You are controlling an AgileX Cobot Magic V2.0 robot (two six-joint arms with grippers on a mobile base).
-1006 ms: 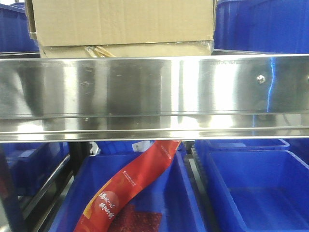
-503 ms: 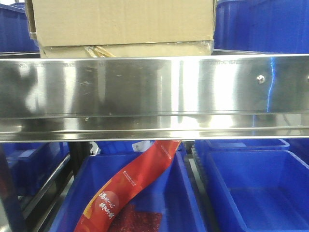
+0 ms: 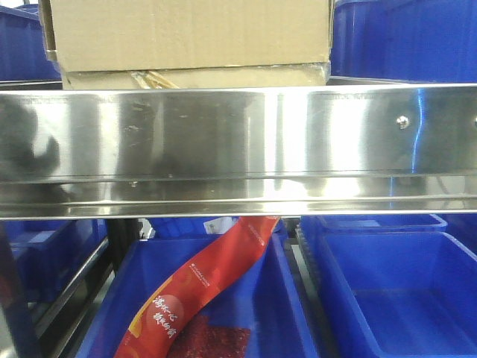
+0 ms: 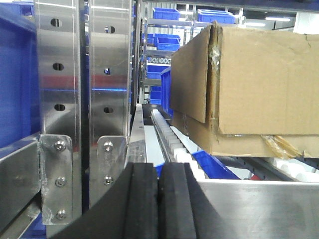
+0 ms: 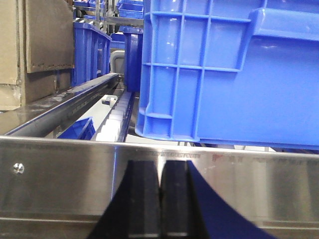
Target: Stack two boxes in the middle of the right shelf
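Both claws were pressed narrow with nothing between the pads: the left claw (image 4: 158, 199) showed its two black pads meeting at a thin seam, and the right claw (image 5: 160, 204) looked the same in its own view. Beyond the left claw stood a steel rail (image 4: 249, 206) along the near edge of a shelf, with perforated steel posts (image 4: 82, 99) rising at the left. On that shelf, to the right in the left wrist view, sat two cardboard boxes: the upper box (image 4: 259, 74) rested on the lower box (image 4: 234, 137), its front overhanging the lower one slightly. A row of white rollers (image 4: 172, 139) ran toward the far end of the shelf just left of the boxes. In the front view the same upper box (image 3: 186, 33) sat on the lower box (image 3: 194, 77) above the wide steel rail (image 3: 238, 149), with blue bins (image 3: 402, 37) to their right on the same level. Below the rail a blue bin (image 3: 291, 298) held a red packet (image 3: 201, 287) that leaned up toward the rail, and another blue bin (image 3: 402, 298) stood beside it on the right. In the right wrist view a large blue bin (image 5: 229, 69) filled the space past the rail (image 5: 60, 179), and the boxes' corner (image 5: 35, 45) showed at the far left.
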